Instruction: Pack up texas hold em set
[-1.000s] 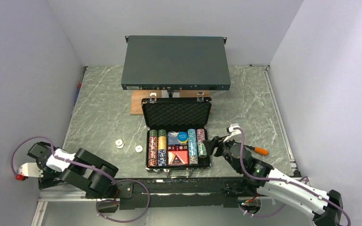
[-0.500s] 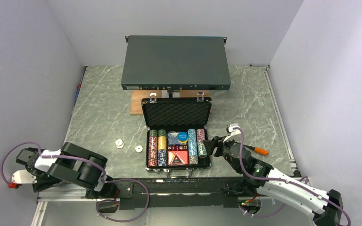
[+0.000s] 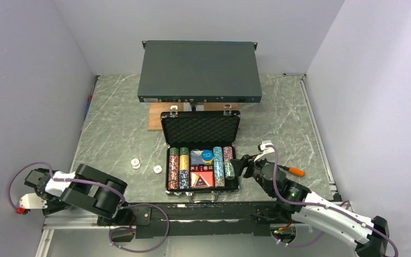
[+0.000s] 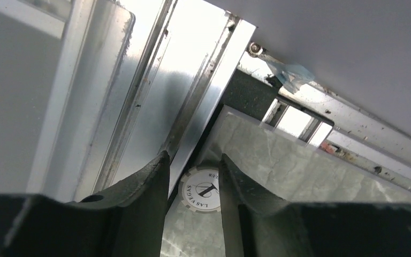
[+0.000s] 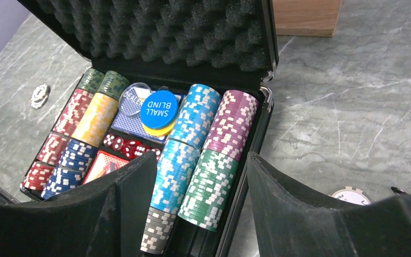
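From above, the case (image 3: pixel 202 160) lies open at the table's near middle, its lid leaning back toward the rack box (image 3: pixel 199 64), so the tray is free to take pieces. Three chips (image 3: pixel 135 163) lie loose on the marble to its left, not yet packed. The left arm (image 3: pixel 93 190) is folded low toward the near-left corner, likely because something strayed there. The right gripper (image 3: pixel 240 166) waits just beside the case's right wall, with the screwdriver (image 3: pixel 296 172) behind it. The left wrist view gives the reason for that reach: a corner chip (image 4: pixel 203 188) lies flat at the very edge of the marble, hard against the rail (image 4: pixel 139 96). The left gripper (image 4: pixel 192 160) straddles it with jaws partway apart. A dark sliver shows between one finger (image 4: pixel 152 182) and the chip, so I judge it not gripped yet. In the right wrist view the jaws stand wide with nothing between them, poised over the purple and green chip rows (image 5: pixel 219 160). The blue disc (image 5: pixel 159 110) rests on the cards and the dice (image 5: pixel 126 144) sit in their slot. A stray chip (image 5: pixel 353 195) lies on the table just outside the case, probably the nearest piece for this arm.
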{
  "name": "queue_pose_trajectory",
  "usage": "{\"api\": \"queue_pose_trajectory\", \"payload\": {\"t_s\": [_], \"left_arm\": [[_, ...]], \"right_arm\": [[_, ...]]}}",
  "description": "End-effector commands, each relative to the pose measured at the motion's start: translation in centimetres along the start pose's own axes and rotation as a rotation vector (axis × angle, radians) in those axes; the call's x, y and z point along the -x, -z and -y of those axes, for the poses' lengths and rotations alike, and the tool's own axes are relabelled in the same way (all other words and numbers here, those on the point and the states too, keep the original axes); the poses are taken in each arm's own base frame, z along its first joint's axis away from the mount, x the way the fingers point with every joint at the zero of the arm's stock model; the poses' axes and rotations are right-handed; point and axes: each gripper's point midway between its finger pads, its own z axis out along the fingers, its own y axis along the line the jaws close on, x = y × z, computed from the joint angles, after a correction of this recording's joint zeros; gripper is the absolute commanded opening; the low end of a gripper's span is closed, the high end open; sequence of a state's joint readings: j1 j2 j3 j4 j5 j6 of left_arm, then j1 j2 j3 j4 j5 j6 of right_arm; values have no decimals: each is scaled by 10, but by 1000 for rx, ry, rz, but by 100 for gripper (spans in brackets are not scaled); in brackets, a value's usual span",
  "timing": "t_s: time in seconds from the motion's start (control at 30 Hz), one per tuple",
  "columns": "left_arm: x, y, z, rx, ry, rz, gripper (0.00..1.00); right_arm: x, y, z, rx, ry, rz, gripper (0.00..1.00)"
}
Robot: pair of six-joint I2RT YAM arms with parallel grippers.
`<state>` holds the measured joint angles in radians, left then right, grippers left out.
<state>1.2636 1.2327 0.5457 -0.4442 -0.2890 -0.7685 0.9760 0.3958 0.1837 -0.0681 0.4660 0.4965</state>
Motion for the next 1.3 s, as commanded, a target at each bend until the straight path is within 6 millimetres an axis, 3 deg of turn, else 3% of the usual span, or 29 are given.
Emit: {"api": "queue_pose_trajectory", "payload": {"t_s": [0.0,0.1,0.27,0.33,0.43,0.63,0.8,0.97,1.17,1.27], "left_arm": [[-6,16,22,-95,-61,20,41],[-7,34,29,-127,-101,68,45],[-4,66,26,-162,-42,123,72],[-1,71,28,-187,-33,144,74],[2,70,30,-180,-50,146,75],[-18,48,23,-72,-126,29,76],[-29,39,17,-56,-129,9,74],[-18,38,11,-27,-141,68,72],[-16,37,22,-96,-168,86,54],[-8,39,16,-68,-162,128,36]], "right_arm": [[17,0,-7,21,-16,53,65],[17,0,-7,21,-17,54,65],[17,1,-7,22,-17,54,65],[16,0,-7,24,-15,51,65],[16,0,-7,24,-15,52,65],[18,1,-7,21,-21,61,65],[17,1,-7,25,-19,58,65],[17,1,-8,26,-18,56,65],[16,1,-8,30,-15,50,65],[17,1,-9,31,-15,51,65]]}}
